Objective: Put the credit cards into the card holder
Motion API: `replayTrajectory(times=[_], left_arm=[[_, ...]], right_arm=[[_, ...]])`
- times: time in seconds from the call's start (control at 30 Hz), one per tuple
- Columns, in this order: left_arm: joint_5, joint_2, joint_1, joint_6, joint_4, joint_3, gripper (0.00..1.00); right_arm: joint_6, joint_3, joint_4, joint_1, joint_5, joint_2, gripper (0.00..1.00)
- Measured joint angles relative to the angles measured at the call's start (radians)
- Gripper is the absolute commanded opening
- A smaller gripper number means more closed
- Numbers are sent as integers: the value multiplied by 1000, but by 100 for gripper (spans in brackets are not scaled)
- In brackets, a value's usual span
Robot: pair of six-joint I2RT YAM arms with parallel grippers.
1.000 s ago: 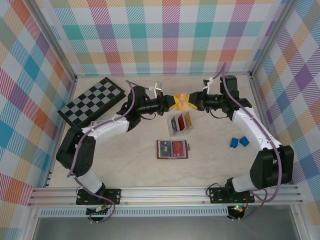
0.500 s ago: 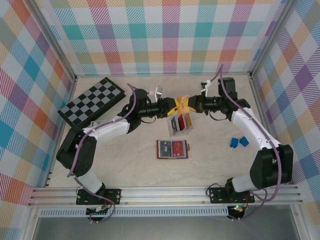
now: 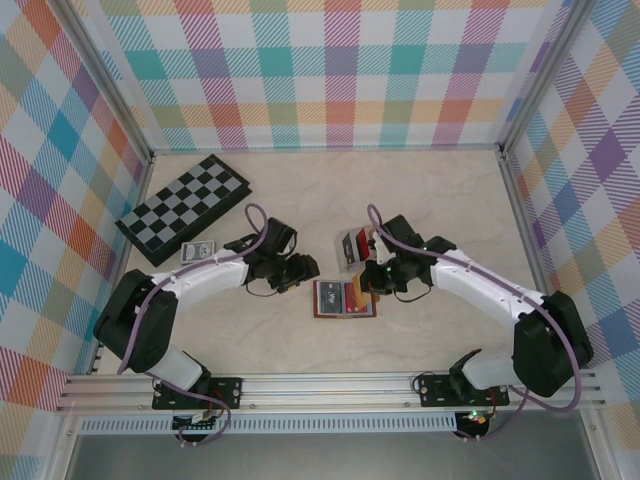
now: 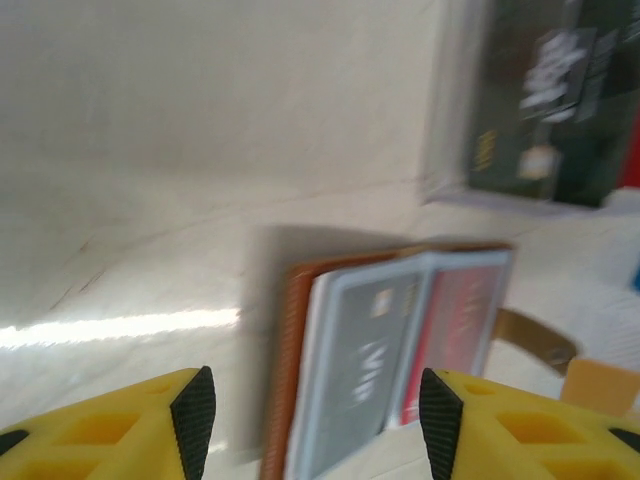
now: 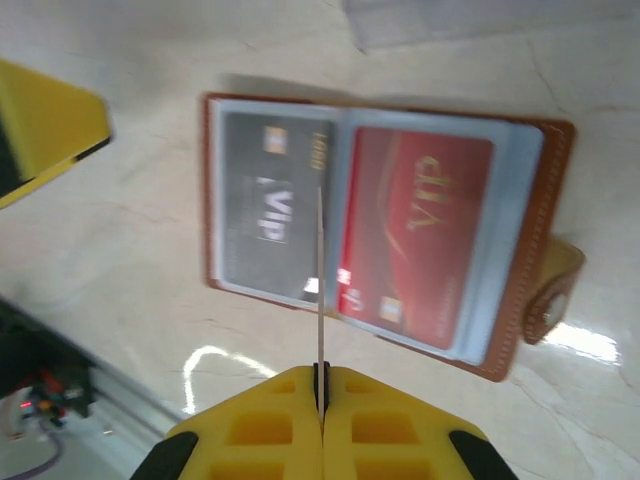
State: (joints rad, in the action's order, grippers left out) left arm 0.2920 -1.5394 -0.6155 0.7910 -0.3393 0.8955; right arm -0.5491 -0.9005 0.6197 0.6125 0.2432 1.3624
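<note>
The card holder (image 3: pixel 340 299) lies open on the table, a reddish-brown wallet with a grey card (image 5: pixel 270 205) and a red card (image 5: pixel 415 235) in its clear sleeves. My right gripper (image 5: pixel 322 385) is shut on a thin tan credit card (image 5: pixel 320 280), seen edge-on and standing upright over the holder's middle fold. My left gripper (image 4: pixel 317 420) hovers open just left of the holder (image 4: pixel 390 360), nothing between its fingers (image 4: pixel 195 410). More credit cards, one black and one red, sit in the clear tray (image 3: pixel 358 245) behind the holder.
A folded chessboard (image 3: pixel 185 208) lies at the back left, with a small blue-patterned pack (image 3: pixel 198 251) in front of it. The holder's snap tab (image 5: pixel 560 285) sticks out on its right side. The left gripper's yellow finger (image 5: pixel 50 120) is close to the holder's left edge.
Both arms came forward and down from the back of the table to the holder. The left gripper let go of the tan card and opened; the right gripper kept it.
</note>
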Motion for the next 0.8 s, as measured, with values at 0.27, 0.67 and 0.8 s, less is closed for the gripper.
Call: replayTrajectory(times=[0.27, 0.67, 0.8], left_arm=[[6, -105, -61, -26, 1, -1, 50], [21, -144, -68, -26, 27, 5, 42], [24, -150, -69, -26, 32, 5, 36]], right_arm=[[-19, 44, -10, 4, -119, 17, 4], [-41, 74, -68, 4, -164, 69, 5], [-42, 79, -88, 4, -164, 84, 5]])
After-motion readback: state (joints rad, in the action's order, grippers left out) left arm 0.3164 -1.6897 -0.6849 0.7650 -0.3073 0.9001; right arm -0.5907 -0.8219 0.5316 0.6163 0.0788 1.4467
